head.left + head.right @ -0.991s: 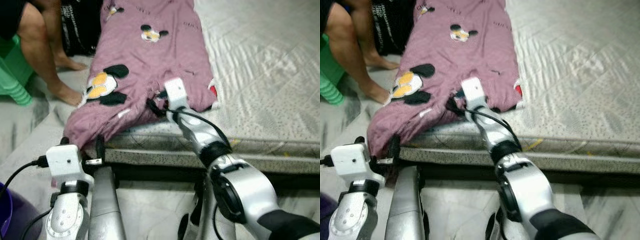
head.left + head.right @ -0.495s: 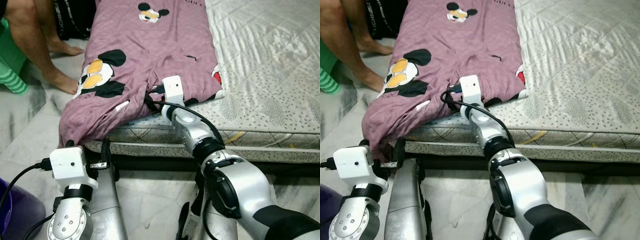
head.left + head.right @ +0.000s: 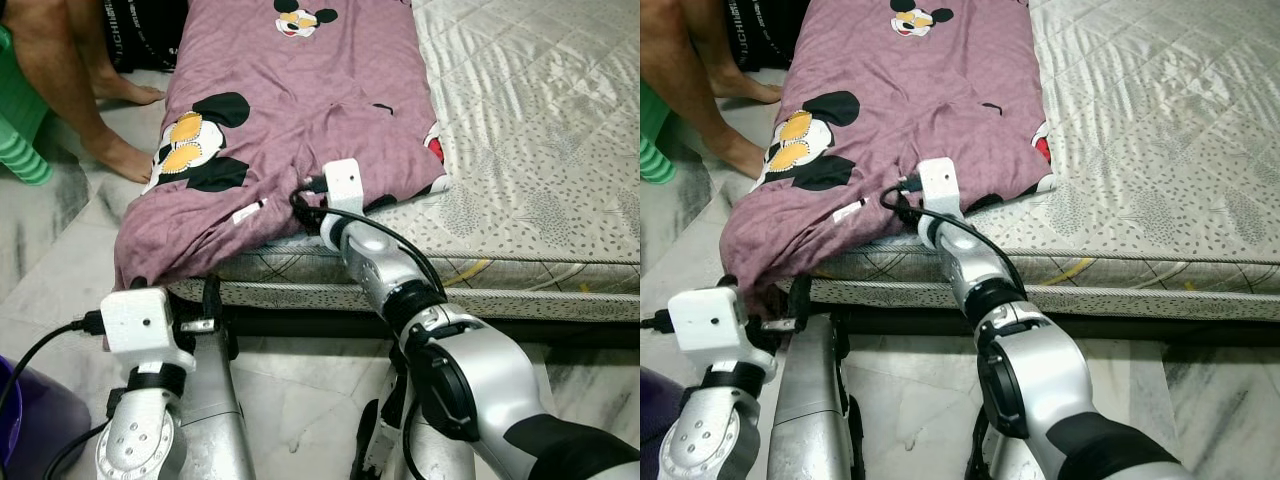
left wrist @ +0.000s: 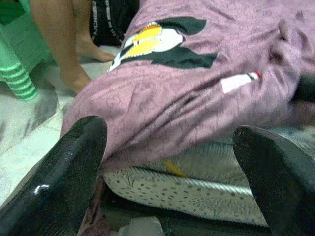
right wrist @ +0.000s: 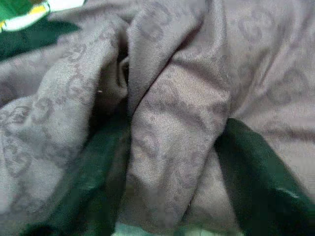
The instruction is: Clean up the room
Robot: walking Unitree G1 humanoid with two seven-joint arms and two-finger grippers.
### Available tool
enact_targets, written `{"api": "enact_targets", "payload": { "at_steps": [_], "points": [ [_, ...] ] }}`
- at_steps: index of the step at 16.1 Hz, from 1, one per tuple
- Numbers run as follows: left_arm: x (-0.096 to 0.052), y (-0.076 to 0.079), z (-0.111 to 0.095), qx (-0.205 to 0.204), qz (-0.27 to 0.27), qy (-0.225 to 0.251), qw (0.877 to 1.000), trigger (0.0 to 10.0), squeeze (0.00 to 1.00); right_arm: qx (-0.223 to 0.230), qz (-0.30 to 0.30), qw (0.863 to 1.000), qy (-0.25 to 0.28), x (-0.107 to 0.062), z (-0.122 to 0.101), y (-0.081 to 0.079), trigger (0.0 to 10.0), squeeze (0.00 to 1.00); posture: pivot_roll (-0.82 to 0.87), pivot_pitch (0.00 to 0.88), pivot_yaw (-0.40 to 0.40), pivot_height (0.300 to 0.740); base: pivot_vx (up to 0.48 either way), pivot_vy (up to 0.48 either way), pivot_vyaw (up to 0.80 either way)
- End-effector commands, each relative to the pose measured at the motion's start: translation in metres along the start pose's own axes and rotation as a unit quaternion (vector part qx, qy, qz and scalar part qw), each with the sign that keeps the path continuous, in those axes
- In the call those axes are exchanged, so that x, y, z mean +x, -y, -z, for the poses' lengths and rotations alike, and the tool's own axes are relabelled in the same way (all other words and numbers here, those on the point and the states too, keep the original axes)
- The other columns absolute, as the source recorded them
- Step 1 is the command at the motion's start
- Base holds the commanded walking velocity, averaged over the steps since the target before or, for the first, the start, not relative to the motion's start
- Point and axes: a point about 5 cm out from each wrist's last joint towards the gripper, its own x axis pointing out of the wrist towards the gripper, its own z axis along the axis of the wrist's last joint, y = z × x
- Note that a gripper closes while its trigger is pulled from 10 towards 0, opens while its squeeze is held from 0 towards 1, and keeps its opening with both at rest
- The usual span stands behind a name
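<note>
Two claws are at work on one piece of bedding. Nearest, the left claw point(image 4: 167, 172) hangs low at the foot of the bed with its black fingers point(image 4: 74, 162) spread wide and holding nothing; the drooping corner of the mauve cartoon-printed cotton blanket point(image 3: 290, 110) hangs just beyond it, over the edge of the grey quilted mattress point(image 3: 540, 130). A purple plastic tub point(image 3: 30, 425) sits on the marble floor point(image 3: 300, 400) by the left arm. Further in, the right claw point(image 5: 172, 167) reaches onto the mattress and has a raised fold of the blanket between its two fingers point(image 5: 256, 177), which press in on the cloth from both sides; the pinch looks made, or very nearly so. Beyond that the blanket lies spread up the left part of the bed, its printed mouse figures facing up. Farthest off, a person's bare legs point(image 3: 70, 90) stand on the floor beside a green plastic stool point(image 3: 20, 130).

Judged from this, the step in hand is gathering the blanket. Next, the right claw needs a firm hold before pulling, and the left should close on the hanging corner so the cloth lifts evenly rather than dragging.
</note>
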Motion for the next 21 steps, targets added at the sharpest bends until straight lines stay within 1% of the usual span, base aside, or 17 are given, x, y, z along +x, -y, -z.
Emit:
{"api": "enact_targets", "payload": {
  "at_steps": [1,5,8,11,13,14,15,16,17,18,19,20,21],
  "points": [
    [-0.001,-0.001,0.005,0.006,-0.002,-0.014,1.000,10.0,0.00,0.024,0.006,0.999,-0.032,-0.003,0.016,0.005,0.0,0.00,0.18,0.230,-0.062,0.508,0.000,0.000,0.00],
    [0.004,-0.002,0.004,0.008,-0.004,-0.007,1.000,10.0,0.00,0.041,0.030,0.998,-0.040,-0.011,0.026,0.030,0.0,0.00,0.18,0.210,-0.060,0.508,0.000,0.000,0.00],
    [0.009,-0.001,0.003,0.008,0.000,-0.001,1.000,10.0,0.00,0.044,0.037,0.998,-0.038,-0.014,0.026,0.038,0.0,0.00,0.17,0.197,-0.054,0.508,0.000,0.000,0.00],
    [0.010,-0.001,0.003,0.009,0.000,0.001,1.000,10.0,0.00,0.045,0.039,0.998,-0.034,-0.015,0.025,0.043,0.0,0.00,0.18,0.192,-0.054,0.508,0.000,0.000,0.00],
    [0.010,-0.003,0.003,0.012,-0.001,0.002,1.000,10.0,0.00,0.048,0.055,0.997,-0.035,-0.022,0.030,0.059,0.0,0.00,0.18,0.185,-0.055,0.508,0.000,0.000,0.00],
    [0.010,-0.004,0.003,0.013,-0.003,0.002,1.000,10.0,0.00,0.047,0.070,0.996,-0.043,-0.031,0.038,0.073,0.0,0.00,0.18,0.182,-0.055,0.508,0.000,0.000,0.00],
    [0.010,-0.005,0.003,0.013,-0.003,0.001,1.000,10.0,0.00,0.048,0.077,0.995,-0.047,-0.036,0.043,0.080,0.0,0.00,0.18,0.179,-0.055,0.508,0.000,0.000,0.00],
    [0.010,-0.006,0.004,0.015,-0.003,0.001,1.000,10.0,0.00,0.052,0.088,0.993,-0.057,-0.047,0.053,0.092,0.0,0.00,0.18,0.175,-0.051,0.508,0.000,0.000,0.00],
    [0.010,-0.006,0.004,0.015,-0.003,0.001,1.000,10.0,0.00,0.051,0.092,0.993,-0.060,-0.052,0.057,0.096,0.0,0.00,0.17,0.174,-0.050,0.508,0.000,0.000,0.00],
    [0.011,-0.006,0.004,0.016,-0.002,0.001,1.000,10.0,0.00,0.054,0.100,0.991,-0.068,-0.067,0.066,0.103,0.0,0.00,0.17,0.171,-0.046,0.508,0.000,0.000,0.00],
    [0.012,-0.006,0.004,0.016,0.001,0.001,1.000,10.0,0.00,0.065,0.105,0.990,-0.070,-0.083,0.072,0.105,0.0,0.00,0.16,0.168,-0.043,0.508,0.000,0.000,0.00],
    [0.014,-0.005,0.004,0.016,0.004,0.001,1.000,10.0,0.00,0.081,0.109,0.988,-0.067,-0.099,0.075,0.103,0.0,0.00,0.15,0.162,-0.037,0.508,0.000,0.000,0.00],
    [0.017,-0.003,0.005,0.013,0.012,0.001,1.000,10.0,0.00,0.117,0.111,0.985,-0.068,-0.126,0.080,0.092,0.0,0.00,0.14,0.158,-0.033,0.508,0.000,0.000,0.00]
  ]
}}
